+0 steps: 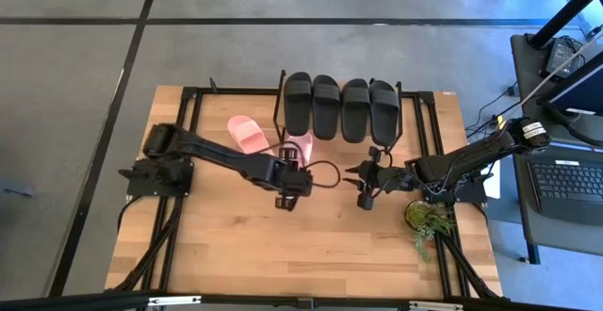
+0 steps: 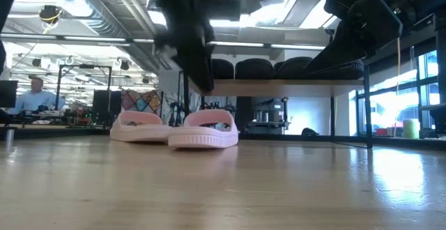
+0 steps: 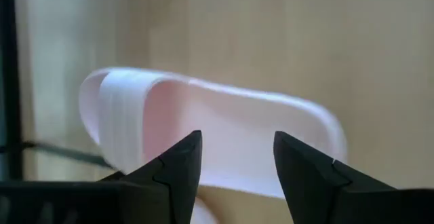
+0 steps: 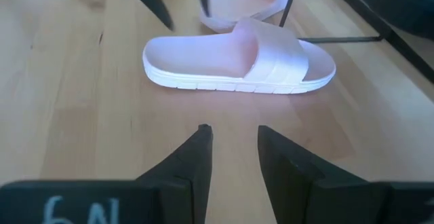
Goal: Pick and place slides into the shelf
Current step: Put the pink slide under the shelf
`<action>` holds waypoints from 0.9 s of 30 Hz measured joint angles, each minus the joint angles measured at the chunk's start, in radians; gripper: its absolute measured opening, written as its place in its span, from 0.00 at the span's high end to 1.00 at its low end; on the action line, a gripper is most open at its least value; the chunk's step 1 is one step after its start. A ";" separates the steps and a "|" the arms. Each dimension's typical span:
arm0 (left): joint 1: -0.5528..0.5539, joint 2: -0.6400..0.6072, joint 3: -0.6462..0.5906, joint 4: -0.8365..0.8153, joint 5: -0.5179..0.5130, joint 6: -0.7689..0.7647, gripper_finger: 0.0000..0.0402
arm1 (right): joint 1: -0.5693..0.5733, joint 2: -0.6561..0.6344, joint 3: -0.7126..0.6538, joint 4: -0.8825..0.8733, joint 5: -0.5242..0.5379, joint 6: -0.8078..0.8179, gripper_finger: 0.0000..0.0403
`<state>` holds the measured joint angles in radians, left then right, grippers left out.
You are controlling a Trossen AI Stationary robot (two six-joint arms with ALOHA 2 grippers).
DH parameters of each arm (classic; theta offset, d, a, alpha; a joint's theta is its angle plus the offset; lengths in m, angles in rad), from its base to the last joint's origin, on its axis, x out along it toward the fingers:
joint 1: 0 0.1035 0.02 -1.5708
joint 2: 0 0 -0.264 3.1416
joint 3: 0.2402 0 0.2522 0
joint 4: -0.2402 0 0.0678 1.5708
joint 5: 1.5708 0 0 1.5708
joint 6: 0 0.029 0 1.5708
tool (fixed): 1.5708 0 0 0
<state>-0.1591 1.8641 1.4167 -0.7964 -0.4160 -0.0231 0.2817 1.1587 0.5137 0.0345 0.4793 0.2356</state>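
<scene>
Four black slides (image 1: 339, 108) lie side by side on top of the shelf (image 2: 293, 83) at the table's far middle. Two pink slides rest on their soles on the table in front of the shelf's left end: one farther left (image 1: 247, 134), one nearer the middle (image 4: 237, 64). My left gripper (image 3: 237, 139) is open and hangs above the heel half of the nearer pink slide (image 3: 224, 136), touching nothing. My right gripper (image 4: 232, 132) hovers open to the right of that slide, with nothing between its fingers.
The shelf's thin black legs (image 4: 288, 3) stand right behind the pink slides. A small potted plant (image 1: 429, 221) sits near the right arm's base. A laptop (image 1: 565, 179) is on a side stand beyond the table's right edge. Bare wood spreads along the near side (image 1: 283, 254).
</scene>
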 joint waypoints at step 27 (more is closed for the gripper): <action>-0.014 -0.157 -0.588 0.785 0.457 -0.089 0.57 | -0.004 0.000 0.001 0.028 0.000 0.000 0.70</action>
<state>-0.1732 1.7071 0.8291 -0.0113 0.0408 -0.1116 0.2779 1.1587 0.5148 0.0624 0.4796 0.2356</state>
